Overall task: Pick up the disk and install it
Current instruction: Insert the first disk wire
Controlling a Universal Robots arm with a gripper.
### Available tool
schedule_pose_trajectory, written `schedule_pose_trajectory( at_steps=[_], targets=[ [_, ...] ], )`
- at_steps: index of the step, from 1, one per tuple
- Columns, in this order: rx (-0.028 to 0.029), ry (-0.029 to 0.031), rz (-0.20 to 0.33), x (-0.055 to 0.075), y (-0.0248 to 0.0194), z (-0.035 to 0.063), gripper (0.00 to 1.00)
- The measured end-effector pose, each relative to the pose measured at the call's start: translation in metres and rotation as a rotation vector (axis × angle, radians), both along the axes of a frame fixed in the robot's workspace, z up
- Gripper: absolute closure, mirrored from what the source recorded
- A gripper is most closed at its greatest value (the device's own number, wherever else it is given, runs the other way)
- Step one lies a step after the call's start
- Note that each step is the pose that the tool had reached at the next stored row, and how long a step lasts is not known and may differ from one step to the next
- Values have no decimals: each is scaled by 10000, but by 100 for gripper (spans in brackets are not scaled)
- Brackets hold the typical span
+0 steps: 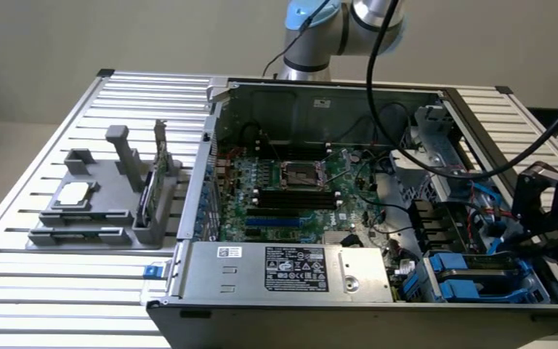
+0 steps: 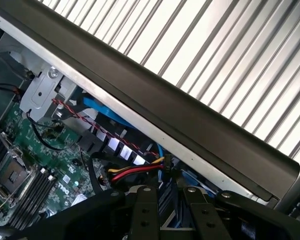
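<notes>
The rectangular silver disk in its blue plastic carrier (image 1: 478, 280) lies in a drive bay at the corner of the open grey metal computer case (image 1: 216, 145), on the exterior view's right, and seems to sit level there. The black pincer (image 1: 540, 240) hangs close over the disk's outer edge. Whether it grips the disk or stands free I cannot tell. The case rests on a slatted metal desk (image 1: 46, 291).
</notes>
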State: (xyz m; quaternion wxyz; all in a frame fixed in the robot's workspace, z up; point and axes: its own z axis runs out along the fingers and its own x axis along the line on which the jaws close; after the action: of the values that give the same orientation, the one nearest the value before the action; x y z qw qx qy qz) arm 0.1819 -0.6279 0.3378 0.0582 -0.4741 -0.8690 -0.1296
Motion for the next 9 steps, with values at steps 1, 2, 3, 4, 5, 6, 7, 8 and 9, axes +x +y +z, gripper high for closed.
schedule_pose_trajectory(
  at_steps=[1,2,3,4,5,6,7,8,9],
  targets=[
    [-28,-4,0,0,-1,0,75],
    [-44,-6,1,0,-1,-1,75],
    [-55,-7,1,0,-1,-2,75],
    [-63,-7,5,0,-2,-2,75],
    [-64,-6,6,-2,-2,-3,75],
    [-64,-6,8,-6,-2,-4,75],
    [-65,-7,10,-11,-1,-4,75],
    [-65,-7,11,-19,0,-5,75],
    [-66,-9,15,-25,1,-6,75]
  ],
)
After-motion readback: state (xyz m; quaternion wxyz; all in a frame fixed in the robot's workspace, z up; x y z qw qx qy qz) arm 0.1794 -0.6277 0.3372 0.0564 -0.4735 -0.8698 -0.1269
